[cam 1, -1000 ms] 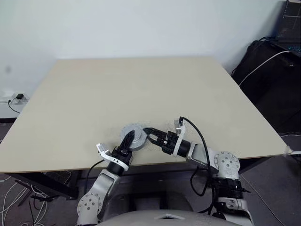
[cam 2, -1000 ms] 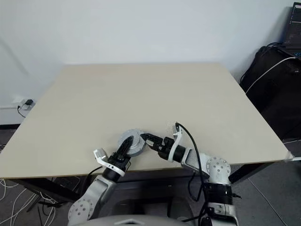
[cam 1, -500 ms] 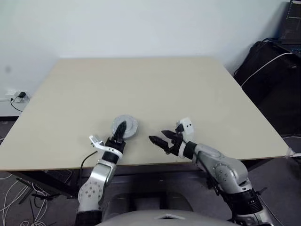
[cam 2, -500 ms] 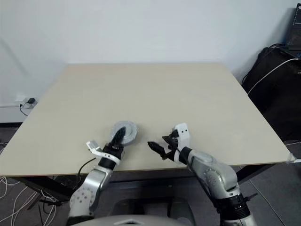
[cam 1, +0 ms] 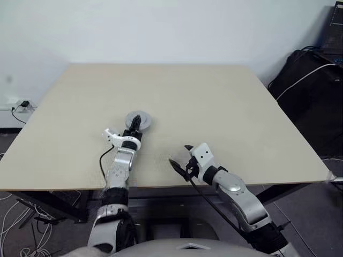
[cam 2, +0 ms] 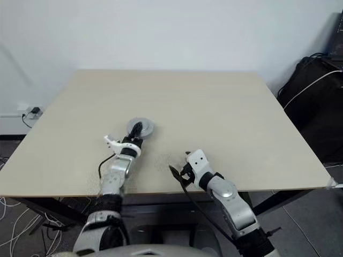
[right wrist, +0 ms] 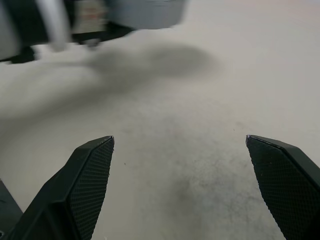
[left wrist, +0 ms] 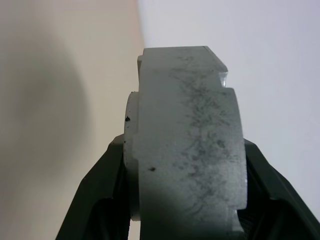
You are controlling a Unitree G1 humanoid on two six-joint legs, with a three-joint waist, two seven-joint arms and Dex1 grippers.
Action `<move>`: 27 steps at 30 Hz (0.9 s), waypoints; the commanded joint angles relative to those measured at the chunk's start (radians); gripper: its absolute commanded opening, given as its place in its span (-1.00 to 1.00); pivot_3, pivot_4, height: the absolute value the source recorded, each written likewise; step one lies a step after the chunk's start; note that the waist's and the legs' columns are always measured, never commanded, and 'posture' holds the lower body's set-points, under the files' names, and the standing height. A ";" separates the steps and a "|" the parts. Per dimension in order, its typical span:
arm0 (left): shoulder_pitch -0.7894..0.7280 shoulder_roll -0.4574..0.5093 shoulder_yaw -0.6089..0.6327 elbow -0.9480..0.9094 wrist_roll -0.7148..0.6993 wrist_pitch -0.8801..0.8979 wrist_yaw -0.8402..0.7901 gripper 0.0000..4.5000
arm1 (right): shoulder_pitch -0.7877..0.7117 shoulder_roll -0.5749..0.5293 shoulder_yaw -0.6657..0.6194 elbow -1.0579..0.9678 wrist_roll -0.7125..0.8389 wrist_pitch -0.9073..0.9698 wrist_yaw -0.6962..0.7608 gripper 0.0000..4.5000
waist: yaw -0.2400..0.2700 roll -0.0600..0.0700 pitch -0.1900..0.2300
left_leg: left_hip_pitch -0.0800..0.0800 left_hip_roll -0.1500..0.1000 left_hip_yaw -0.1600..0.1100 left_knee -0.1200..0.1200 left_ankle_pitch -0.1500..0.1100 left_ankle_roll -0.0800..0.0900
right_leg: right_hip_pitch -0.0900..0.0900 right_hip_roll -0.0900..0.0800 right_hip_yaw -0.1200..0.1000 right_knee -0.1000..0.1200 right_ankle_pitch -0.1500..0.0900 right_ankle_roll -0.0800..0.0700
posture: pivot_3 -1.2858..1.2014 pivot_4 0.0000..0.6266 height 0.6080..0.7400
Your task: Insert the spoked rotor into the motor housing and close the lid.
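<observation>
The left end effector [cam 1: 137,122] has carried the round grey-silver metal motor assembly [cam 1: 138,121] forward over the beige table [cam 1: 214,107], clamped edge-on between its fingers. The right end effector [cam 1: 179,166] has released it, withdrawn, and stands fully open and empty. Judgement: lid closed; set-down remains.

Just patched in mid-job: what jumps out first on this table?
The left gripper stretches out over the table, clamped edge-on around a round grey metal disc, which looms between its fingers in the left wrist view. The right gripper sits near the table's front edge with its jaws wide open, holding nothing. A black bag stands on the robot's right.
</observation>
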 commanded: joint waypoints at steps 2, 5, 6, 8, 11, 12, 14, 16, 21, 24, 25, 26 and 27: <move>-0.137 0.020 0.073 0.141 0.068 -0.040 -0.017 -0.06 | 0.003 0.005 -0.030 -0.018 -0.023 -0.012 0.009 1.00 | -0.007 0.000 0.000 | 0.000 0.000 0.000 0.000 0.001 0.002 | 0.000 0.000 0.000 0.000 0.000 0.000 | 0.03 -1.00 1.00; -0.212 0.040 0.122 0.267 0.114 -0.067 0.015 -0.06 | 0.011 0.014 -0.037 -0.023 -0.030 -0.010 0.008 1.00 | -0.010 -0.001 0.001 | 0.000 0.001 0.000 -0.001 0.001 0.001 | 0.000 0.002 0.000 0.000 0.000 0.000 | 0.03 -1.00 1.00; -0.234 0.046 0.137 0.306 0.130 -0.076 0.025 -0.06 | 0.013 0.018 -0.040 -0.025 -0.032 -0.009 0.007 1.00 | -0.010 -0.001 0.001 | 0.001 0.001 0.000 -0.001 0.002 0.001 | 0.000 0.002 0.000 0.001 0.000 0.000 | 0.03 -1.00 1.00; -0.272 0.058 0.166 0.373 0.155 -0.088 0.050 -0.06 | 0.018 0.025 -0.044 -0.027 -0.039 -0.007 0.006 1.00 | -0.010 -0.001 0.001 | 0.001 0.001 0.000 0.000 0.002 0.000 | 0.000 0.002 0.000 0.001 0.000 0.000 | 0.03 -1.00 1.00; -0.308 0.071 0.193 0.442 0.197 -0.093 0.074 -0.06 | 0.021 0.035 -0.050 -0.030 -0.043 -0.002 0.006 1.00 | -0.008 -0.002 0.001 | 0.001 0.001 -0.001 0.000 0.002 0.000 | 0.000 0.002 0.000 0.001 0.000 0.000 | 0.03 -1.00 1.00; -0.312 0.071 0.201 0.448 0.204 -0.090 0.072 -0.06 | 0.021 0.036 -0.050 -0.030 -0.045 -0.003 0.007 1.00 | -0.008 -0.002 0.001 | 0.001 0.001 -0.001 0.000 0.002 0.000 | 0.000 0.002 0.000 0.001 0.000 0.000 | 0.03 -1.00 1.00; -0.313 0.072 0.212 0.454 0.220 -0.072 0.076 0.26 | 0.019 0.041 -0.050 -0.028 -0.048 -0.001 0.009 1.00 | -0.008 -0.002 0.001 | 0.001 0.001 -0.001 0.000 0.002 0.000 | 0.000 0.001 0.000 0.001 0.000 0.000 | 0.03 -1.00 1.00; -0.299 0.074 0.207 0.448 0.252 -0.052 0.095 0.47 | 0.015 0.048 -0.050 -0.024 -0.053 0.000 0.011 1.00 | -0.009 -0.002 0.001 | 0.001 0.001 0.000 0.000 0.002 0.000 | 0.000 0.001 0.000 0.001 0.000 0.001 | 0.03 -1.00 1.00; -0.174 0.070 0.173 0.311 0.322 0.055 0.173 0.98 | 0.008 0.061 -0.049 -0.017 -0.054 0.012 0.020 1.00 | -0.018 -0.001 -0.004 | 0.004 0.001 0.000 0.000 0.001 -0.002 | 0.003 0.001 0.001 0.002 0.000 0.001 | 0.03 -1.00 1.00; -0.050 0.071 0.120 0.169 0.370 0.165 0.222 0.98 | 0.001 0.068 -0.048 -0.008 -0.052 0.024 0.027 1.00 | -0.029 -0.001 -0.010 | 0.006 0.002 0.001 -0.001 0.001 -0.002 | 0.003 0.001 0.002 0.002 0.000 0.000 | 0.03 -1.00 1.00; -0.007 0.074 0.102 0.123 0.385 0.201 0.236 0.98 | -0.002 0.070 -0.049 -0.005 -0.051 0.028 0.029 1.00 | -0.031 -0.001 -0.013 | 0.006 0.002 0.001 -0.001 0.001 -0.002 | 0.003 0.001 0.002 0.002 0.000 0.000 | 0.03 -1.00 1.00; 0.041 0.081 0.078 0.074 0.404 0.240 0.245 0.98 | -0.004 0.072 -0.048 -0.003 -0.050 0.035 0.032 1.00 | -0.033 0.000 -0.016 | 0.007 0.002 0.001 -0.002 0.001 -0.002 | 0.003 0.001 0.002 0.002 0.000 -0.001 | 0.03 -1.00 1.00; 0.100 0.089 0.054 0.012 0.417 0.290 0.255 0.98 | -0.005 0.074 -0.047 0.000 -0.050 0.040 0.035 1.00 | -0.036 0.001 -0.020 | 0.008 0.002 0.002 -0.002 0.000 -0.003 | 0.004 0.001 0.002 0.003 0.000 -0.001 | 0.03 -1.00 1.00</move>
